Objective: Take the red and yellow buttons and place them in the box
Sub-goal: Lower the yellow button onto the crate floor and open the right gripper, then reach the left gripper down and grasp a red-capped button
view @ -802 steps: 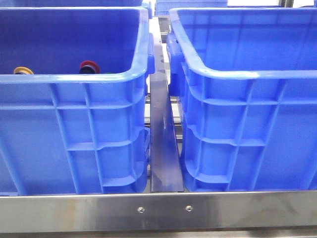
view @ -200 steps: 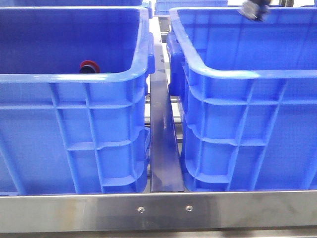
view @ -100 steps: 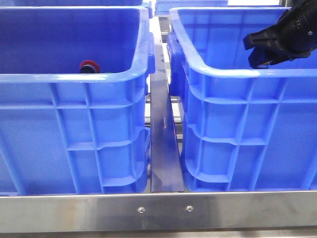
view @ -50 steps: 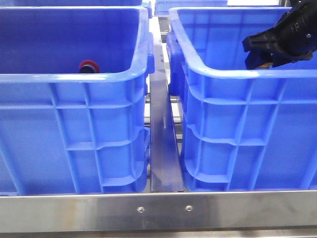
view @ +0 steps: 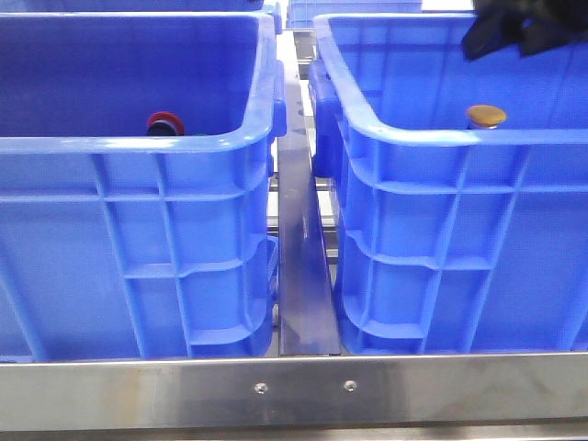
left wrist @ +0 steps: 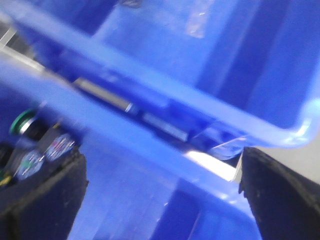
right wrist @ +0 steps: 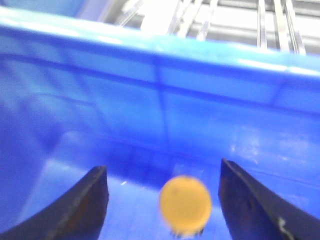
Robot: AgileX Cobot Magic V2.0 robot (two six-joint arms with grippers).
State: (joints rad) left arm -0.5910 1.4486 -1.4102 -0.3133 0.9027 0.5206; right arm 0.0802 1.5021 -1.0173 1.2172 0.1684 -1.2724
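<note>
The yellow button (view: 485,116) is inside the right blue crate (view: 459,138), just behind its near rim. My right gripper (view: 514,28) is above it at the crate's top edge, open and empty. In the right wrist view the yellow button (right wrist: 185,204) is blurred, below and between the spread fingers of the right gripper (right wrist: 162,170), touching neither. The red button (view: 166,123) lies in the left blue crate (view: 138,147). My left gripper (left wrist: 161,165) is open and empty over blue crate rims; it is out of the front view.
The two crates stand side by side with a narrow metal-floored gap (view: 303,276) between them. A steel rail (view: 294,390) runs along the front. A green button (left wrist: 22,120) and other small parts lie beside the left finger.
The right gripper has lifted from inside the right crate to its top edge. The yellow button, partly seen in the gripper's fingers in the right crate before, now shows there free of the gripper. The red button has not moved.
</note>
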